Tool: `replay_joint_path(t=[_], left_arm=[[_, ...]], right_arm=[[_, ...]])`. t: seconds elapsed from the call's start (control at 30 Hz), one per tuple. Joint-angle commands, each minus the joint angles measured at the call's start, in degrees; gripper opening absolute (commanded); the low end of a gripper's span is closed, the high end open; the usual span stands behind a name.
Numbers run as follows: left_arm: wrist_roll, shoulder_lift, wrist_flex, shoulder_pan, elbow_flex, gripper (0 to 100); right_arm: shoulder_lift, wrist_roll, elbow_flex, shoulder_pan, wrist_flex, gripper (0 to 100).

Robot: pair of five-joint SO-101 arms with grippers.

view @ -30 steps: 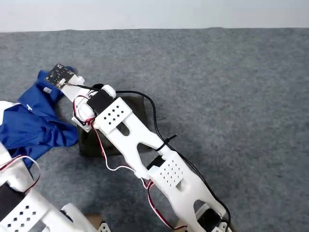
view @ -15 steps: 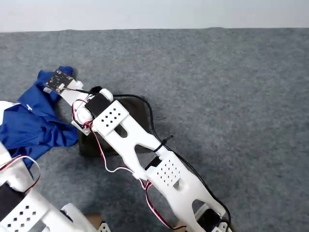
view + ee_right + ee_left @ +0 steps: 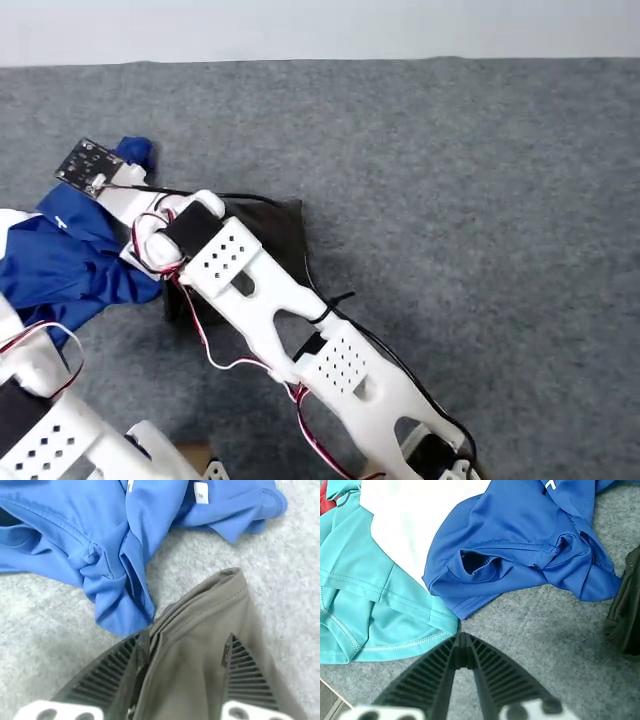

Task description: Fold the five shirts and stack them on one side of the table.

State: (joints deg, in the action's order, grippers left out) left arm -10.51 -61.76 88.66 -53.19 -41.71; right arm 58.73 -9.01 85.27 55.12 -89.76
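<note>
As right end effector [image 3: 186, 636] straddles olive shirt [image 3: 215, 600], jaws wide apart.

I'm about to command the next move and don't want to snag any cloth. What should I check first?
1. The left gripper is free of cloth: ok, it is shut on nothing over the grey carpet.
2. The right gripper has a firm hold on the folded olive-brown shirt: not ok. The cloth lies in it, but the jaws are still open.
3. The olive-brown shirt is apart from the crumpled blue shirt: not ok, their edges touch beside the right gripper.
4. The teal shirt and the white shirt are folded: not ok, they lie loose and overlapping.
5. All five shirts are accounted for: cannot tell. A scrap of red cloth shows beside the teal shirt.
</note>
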Motion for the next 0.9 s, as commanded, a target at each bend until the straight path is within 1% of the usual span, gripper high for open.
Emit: replay_joint_path(t=[0.0, 0.1, 0.13, 0.2, 0.3, 0.47, 0.6, 0.73, 0.87], left_arm=[[-0.2, -0.8, -1.1, -0.1, 0.7, 0], [-0.2, -0.8, -1.1, -0.1, 1.9, 0], [-0.2, -0.8, -1.1, -0.1, 2.8, 0], [-0.2, -0.5, -1.1, 0.3, 5.0, 0], [-0.4, -0.3, -0.6, 5.4, 7.1, 0], [-0.1, -0.3, 1.1, 17.0, 10.2, 0], [3.0, 0.9, 0.8, 23.9, 10.8, 0], [4.0, 6.3, 1.2, 29.4, 11.3, 0], [4.0, 13.5, 1.2, 34.1, 15.4, 0]], right_arm=[[-1.7, -0.8, 7.5, -2.3, -6.1, 24.1], [-1.7, -0.8, 11.1, -5.9, -12.2, 23.8], [-1.9, -0.8, 11.3, -7.3, -13.1, 22.1], [-3.1, -0.8, 11.0, -10.9, -13.1, 15.0], [-5.9, -1.0, 11.0, -15.1, -13.0, 1.4], [-11.4, -1.8, 8.3, -20.4, -13.2, 0.8], [-20.5, -1.8, -2.5, -24.1, -13.3, 1.0], [-33.5, -1.7, -20.3, -27.0, -13.1, 1.0], [-46.9, -1.7, -38.1, -30.5, -13.1, 1.0]])
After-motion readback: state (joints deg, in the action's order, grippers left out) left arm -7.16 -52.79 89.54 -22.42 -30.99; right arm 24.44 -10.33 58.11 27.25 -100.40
